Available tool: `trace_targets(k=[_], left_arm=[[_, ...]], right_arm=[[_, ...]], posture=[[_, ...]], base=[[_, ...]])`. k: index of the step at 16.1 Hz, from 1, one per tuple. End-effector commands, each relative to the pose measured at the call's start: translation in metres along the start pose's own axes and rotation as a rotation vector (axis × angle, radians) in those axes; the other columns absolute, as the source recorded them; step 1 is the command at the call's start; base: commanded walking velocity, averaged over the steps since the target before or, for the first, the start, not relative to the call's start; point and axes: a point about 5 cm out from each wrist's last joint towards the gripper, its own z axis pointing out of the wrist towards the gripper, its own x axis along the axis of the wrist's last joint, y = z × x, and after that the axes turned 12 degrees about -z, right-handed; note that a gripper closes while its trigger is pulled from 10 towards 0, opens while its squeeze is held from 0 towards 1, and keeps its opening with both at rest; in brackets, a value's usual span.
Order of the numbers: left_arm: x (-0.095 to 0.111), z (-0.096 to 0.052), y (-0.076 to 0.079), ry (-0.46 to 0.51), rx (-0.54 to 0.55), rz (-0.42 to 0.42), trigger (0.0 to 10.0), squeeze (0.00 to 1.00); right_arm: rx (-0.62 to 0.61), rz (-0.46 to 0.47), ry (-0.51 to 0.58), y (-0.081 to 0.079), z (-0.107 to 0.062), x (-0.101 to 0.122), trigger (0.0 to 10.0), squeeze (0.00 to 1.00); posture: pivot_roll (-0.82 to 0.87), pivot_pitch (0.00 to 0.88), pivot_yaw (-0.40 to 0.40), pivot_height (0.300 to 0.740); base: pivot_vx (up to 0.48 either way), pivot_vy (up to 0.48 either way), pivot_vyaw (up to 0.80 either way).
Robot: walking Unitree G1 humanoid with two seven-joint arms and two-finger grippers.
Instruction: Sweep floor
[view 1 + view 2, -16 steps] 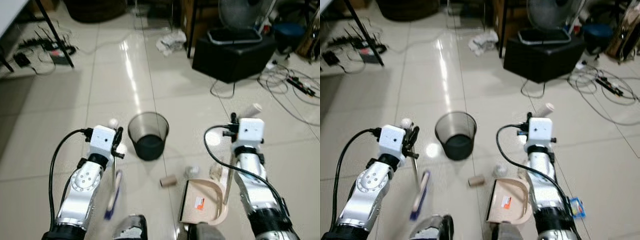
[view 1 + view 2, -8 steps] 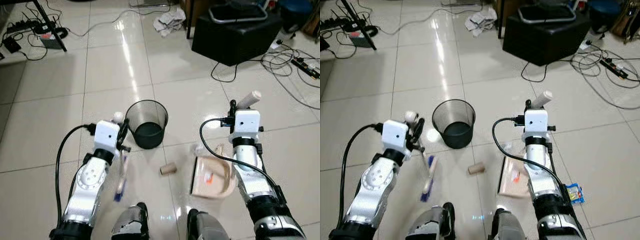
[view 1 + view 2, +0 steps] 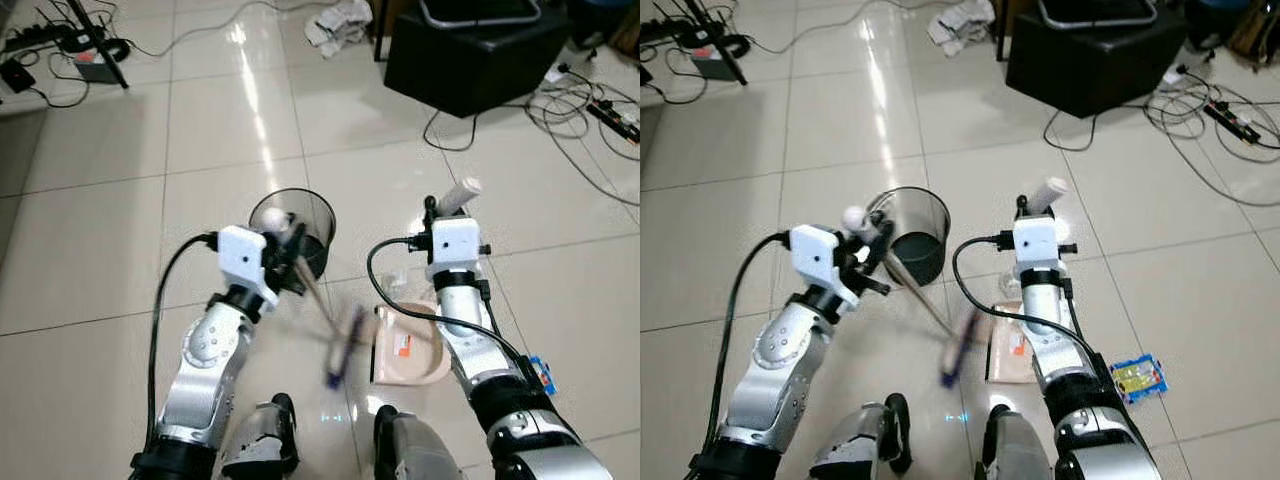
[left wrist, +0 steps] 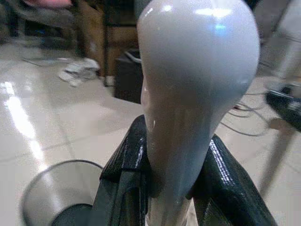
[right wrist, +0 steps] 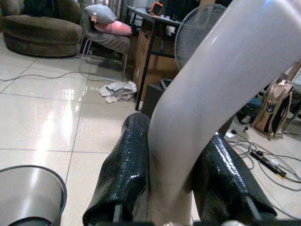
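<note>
While the left end effector [image 3: 287, 262] grips the broom [image 3: 330, 325] (blurred), its head lies beside the dustpan [image 3: 410, 345], whose handle the right end effector [image 3: 437, 212] clamps.

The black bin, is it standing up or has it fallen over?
Standing up. The black mesh bin sits on the floor tiles with its round open top facing up, beside the left gripper holding the broom.

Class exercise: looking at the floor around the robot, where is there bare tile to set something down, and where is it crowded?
Bare tile lies to the robot's left of the wastebasket, and between the basket and the black box. It is crowded between the arms: the left gripper swings the broom beside the dustpan held by the right gripper. Cables clutter the far right.
</note>
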Motion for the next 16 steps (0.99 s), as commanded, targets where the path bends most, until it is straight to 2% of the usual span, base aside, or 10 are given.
trace_targets(k=[1, 5, 8, 12, 16], left_arm=[[0.001, -0.004, 0.006, -0.012, -0.046, -0.023, 10.0, 0.00], [0.009, 0.000, 0.014, 0.002, -0.100, -0.118, 10.0, 0.00], [0.018, 0.008, 0.018, 0.025, -0.154, -0.120, 10.0, 0.00], [0.032, 0.020, 0.007, 0.060, -0.166, -0.071, 10.0, 0.00], [0.058, 0.033, -0.014, 0.086, -0.217, 0.031, 10.0, 0.00]], right_arm=[[0.013, -0.004, -0.030, -0.005, -0.005, -0.007, 10.0, 0.00], [0.000, 0.012, -0.026, -0.005, -0.004, -0.006, 10.0, 0.00], [-0.009, 0.063, 0.023, -0.002, -0.002, 0.001, 10.0, 0.00], [-0.030, 0.143, 0.125, 0.008, 0.000, 0.017, 10.0, 0.00], [-0.041, 0.216, 0.199, 0.014, 0.000, 0.032, 10.0, 0.00]], posture=[[0.14, 0.305, 0.052, 0.740], [0.13, 0.297, 0.055, 0.740], [0.11, 0.268, 0.059, 0.740], [0.09, 0.219, 0.065, 0.740], [0.05, 0.159, 0.088, 0.740]], base=[[0.000, 0.000, 0.00], [0.000, 0.000, 0.00], [0.000, 0.000, 0.00], [0.000, 0.000, 0.00], [0.000, 0.000, 0.00]])
